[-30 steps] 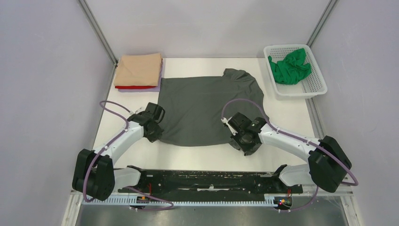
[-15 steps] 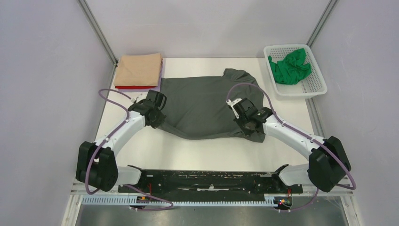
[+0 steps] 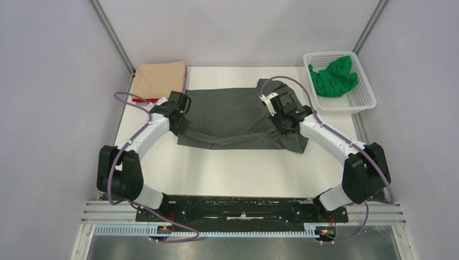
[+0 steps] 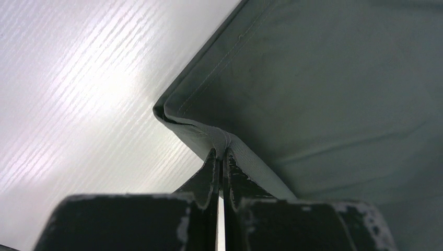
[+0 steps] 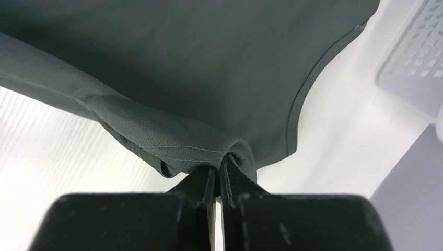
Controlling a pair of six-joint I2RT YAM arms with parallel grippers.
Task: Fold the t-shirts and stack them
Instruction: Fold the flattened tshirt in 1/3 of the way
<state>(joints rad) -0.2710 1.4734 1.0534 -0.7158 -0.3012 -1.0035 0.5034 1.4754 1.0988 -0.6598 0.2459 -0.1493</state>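
A dark grey t-shirt (image 3: 233, 116) lies across the middle of the table, its near edge lifted and doubled back over itself. My left gripper (image 3: 181, 120) is shut on the edge's left corner (image 4: 219, 140). My right gripper (image 3: 285, 120) is shut on a bunched fold of the edge (image 5: 222, 152) at the right. A folded tan t-shirt (image 3: 159, 78) tops a stack at the back left, with a red t-shirt's edge (image 3: 142, 100) showing under it. A bright green t-shirt (image 3: 333, 76) lies crumpled in the basket.
The white mesh basket (image 3: 361, 97) stands at the back right, close to the grey shirt's sleeve. Grey walls and metal posts close in the table on three sides. Bare white tabletop (image 3: 238, 168) lies between the shirt and the arm bases.
Both grippers have carried the grey shirt's near edge away from the arm bases toward the back, folding the near side over the middle. The arms have stretched out further.
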